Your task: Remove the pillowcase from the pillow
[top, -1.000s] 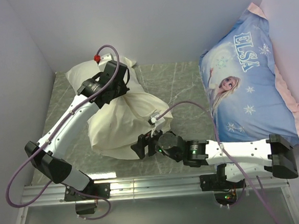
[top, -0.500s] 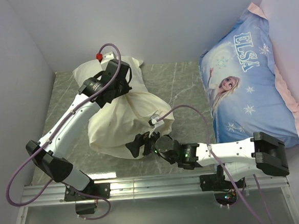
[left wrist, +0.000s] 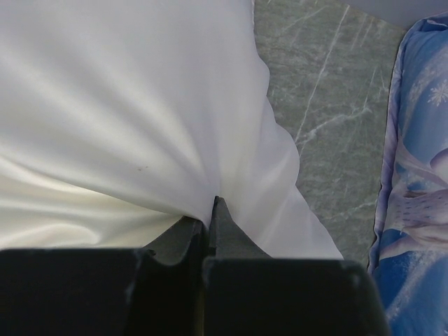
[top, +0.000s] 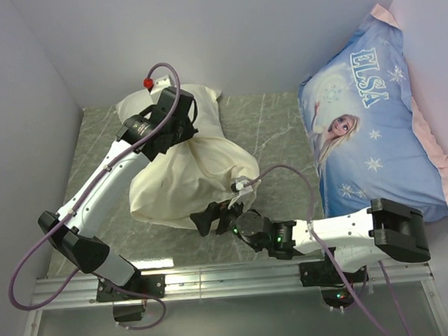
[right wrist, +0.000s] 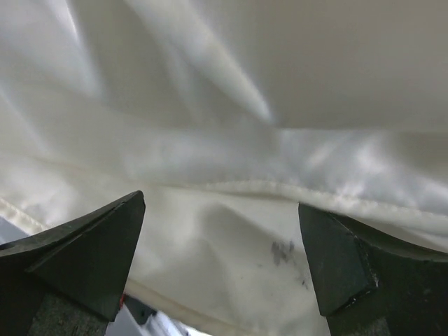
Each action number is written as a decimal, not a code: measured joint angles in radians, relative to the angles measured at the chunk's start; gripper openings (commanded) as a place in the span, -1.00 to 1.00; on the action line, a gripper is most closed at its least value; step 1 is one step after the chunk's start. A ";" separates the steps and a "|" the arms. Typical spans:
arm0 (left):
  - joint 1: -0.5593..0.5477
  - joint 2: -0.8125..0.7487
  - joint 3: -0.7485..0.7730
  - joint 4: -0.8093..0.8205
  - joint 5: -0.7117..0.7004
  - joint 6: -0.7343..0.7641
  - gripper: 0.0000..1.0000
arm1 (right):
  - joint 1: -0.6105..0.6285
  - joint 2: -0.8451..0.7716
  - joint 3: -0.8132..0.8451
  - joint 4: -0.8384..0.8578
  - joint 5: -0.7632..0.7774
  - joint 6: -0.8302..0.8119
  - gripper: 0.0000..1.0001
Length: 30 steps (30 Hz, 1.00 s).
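The cream pillowcase (top: 183, 182) lies bunched on the table's left half, bulging with the pillow inside it. I cannot pick out any bare pillow surface for sure. My left gripper (top: 177, 133) sits over the far part of the bundle, shut on a pinch of pillowcase fabric (left wrist: 210, 206), and folds radiate from that pinch. My right gripper (top: 212, 215) is at the bundle's near edge, open wide. In the right wrist view a stitched hem (right wrist: 280, 189) runs between its fingers (right wrist: 105, 245), and paler cloth with a small dark smudge (right wrist: 283, 252) lies below the hem.
A large blue Elsa-print pillow (top: 375, 127) with a pink edge leans at the right wall and also shows in the left wrist view (left wrist: 420, 175). Grey marble tabletop (top: 275, 126) separates it from the bundle. Walls close the left and far sides; a metal rail (top: 231, 275) runs along the near edge.
The right gripper's jaws have opened wider and it has stayed at the bundle's near edge. The left gripper, still pinching, has barely moved, while the far end of the fabric has shifted to the right.
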 measured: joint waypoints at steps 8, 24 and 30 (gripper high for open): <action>-0.002 0.000 0.000 0.000 0.008 0.000 -0.99 | -0.010 0.040 -0.010 0.196 0.084 -0.114 0.43; -0.012 -0.054 -0.182 0.087 0.047 0.021 -0.99 | -0.009 -0.172 0.208 -0.050 0.056 -0.227 -1.00; -0.015 -0.123 -0.297 0.179 0.069 0.039 -0.95 | -0.026 -0.091 0.409 -0.216 0.040 -0.273 -1.00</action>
